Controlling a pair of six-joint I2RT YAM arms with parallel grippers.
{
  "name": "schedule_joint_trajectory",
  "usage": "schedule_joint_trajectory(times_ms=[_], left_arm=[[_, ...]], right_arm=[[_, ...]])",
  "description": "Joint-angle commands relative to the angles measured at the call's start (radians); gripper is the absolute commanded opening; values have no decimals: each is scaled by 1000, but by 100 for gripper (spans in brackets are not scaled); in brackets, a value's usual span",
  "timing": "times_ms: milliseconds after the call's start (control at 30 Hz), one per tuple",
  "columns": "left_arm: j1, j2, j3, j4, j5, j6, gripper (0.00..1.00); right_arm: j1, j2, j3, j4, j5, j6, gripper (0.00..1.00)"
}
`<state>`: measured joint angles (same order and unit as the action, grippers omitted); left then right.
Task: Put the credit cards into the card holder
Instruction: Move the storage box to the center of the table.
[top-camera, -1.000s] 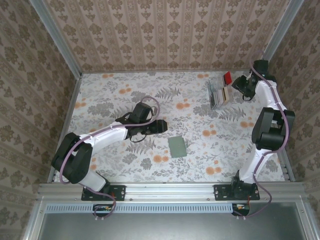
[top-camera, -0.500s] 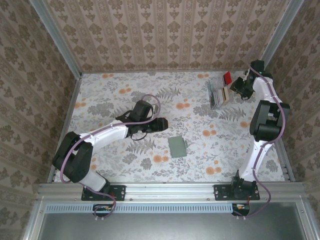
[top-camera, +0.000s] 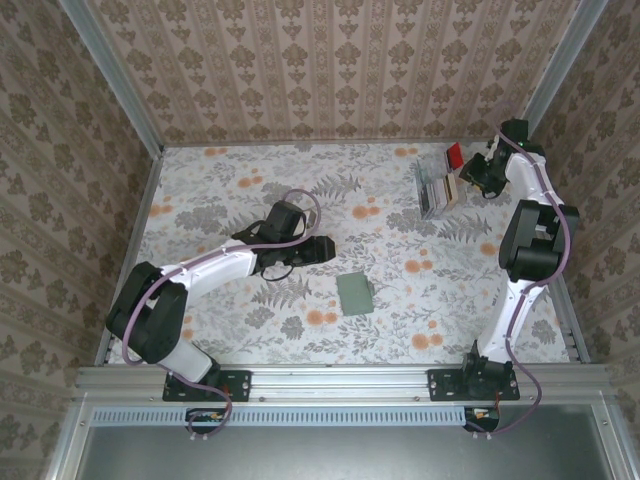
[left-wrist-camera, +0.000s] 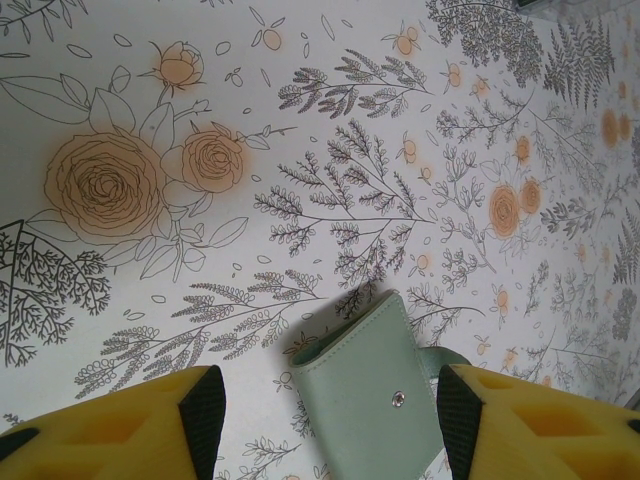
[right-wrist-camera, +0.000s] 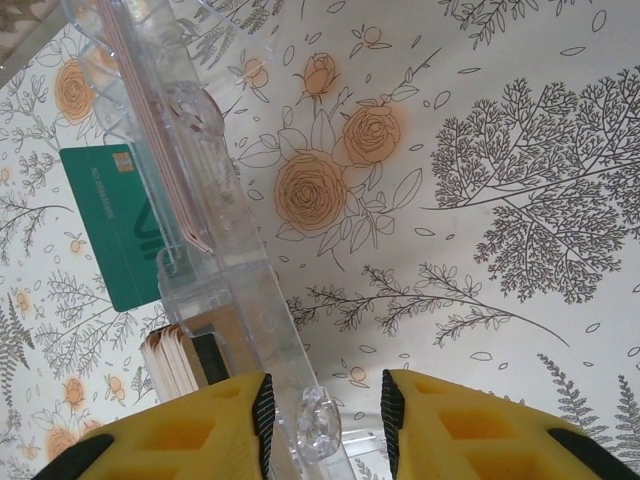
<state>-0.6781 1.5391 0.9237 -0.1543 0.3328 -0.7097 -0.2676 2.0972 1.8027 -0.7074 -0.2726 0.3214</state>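
Floral-print tabletop (left-wrist-camera: 300, 150) below. My left gripper (left-wrist-camera: 330, 405) released, sage-green folding wallet (left-wrist-camera: 375, 395) lying on the table beyond its fingers. My right gripper (right-wrist-camera: 323, 400) straddles clear plastic tray (right-wrist-camera: 230, 250) corner; can't tell if clenched.

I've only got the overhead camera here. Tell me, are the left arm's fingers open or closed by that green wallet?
Observer: Open. In the left wrist view the left fingers stand wide apart, with the card holder lying on the table beyond them.
Operator: Is the wallet folded or spread open?
Observer: Folded shut, with its snap button facing up.
Operator: And what's the right arm doing at the tray?
Observer: In the right wrist view the right fingers straddle the end of the clear tray, with a gap on the right side of it.
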Motion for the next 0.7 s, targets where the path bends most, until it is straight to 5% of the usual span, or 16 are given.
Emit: schedule_joint_trajectory(times_ms=[0, 667], left_arm=[[6, 8, 25, -22, 10, 21, 61], [6, 24, 31, -23, 17, 13, 61]], right_arm=[[6, -55, 3, 8, -35, 15, 36], [19, 35, 18, -73, -20, -75, 25]])
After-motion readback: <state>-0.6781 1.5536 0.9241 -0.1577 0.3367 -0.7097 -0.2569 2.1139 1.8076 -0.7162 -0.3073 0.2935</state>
